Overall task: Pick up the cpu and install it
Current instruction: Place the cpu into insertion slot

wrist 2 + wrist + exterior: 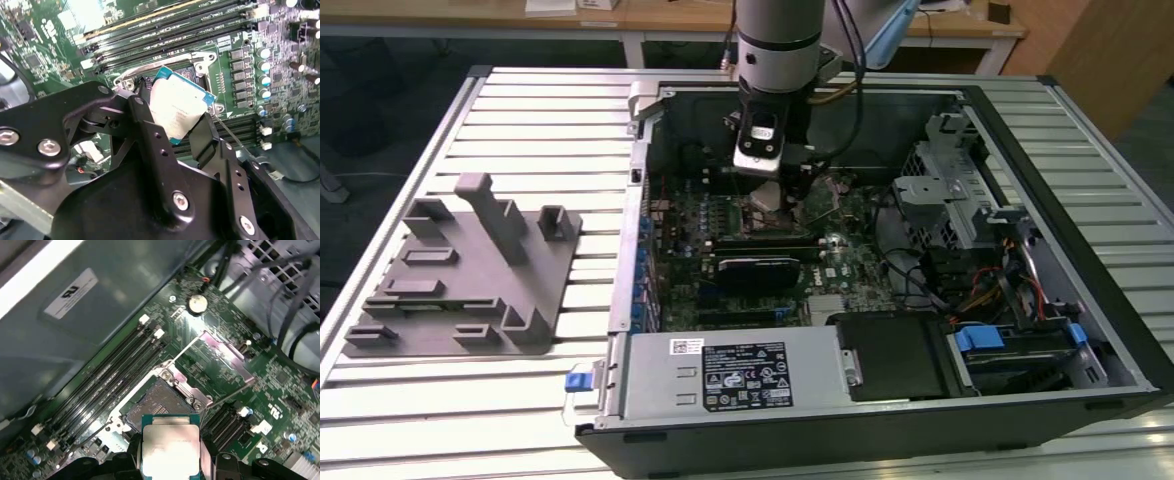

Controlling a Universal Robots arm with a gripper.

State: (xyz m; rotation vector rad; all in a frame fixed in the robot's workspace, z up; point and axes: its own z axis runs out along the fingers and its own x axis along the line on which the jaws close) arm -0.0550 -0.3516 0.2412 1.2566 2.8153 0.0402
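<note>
Grey arm (pixel 781 25) has your hand (pixel 767 192) down inside the open case (pixel 854 445) in the exterior view. Second wrist view: fingers (pixel 150 135) pinch the cpu (pixel 177 112) by its edges, probably sparing the contacts. First wrist view: it hangs near the open socket (pixel 157 402), not seated.

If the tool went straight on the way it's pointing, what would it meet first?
Most likely the open motherboard socket: the tool, shut on the cpu, points at it, so the chip would touch there first. The gap between them is hard to judge.
</note>
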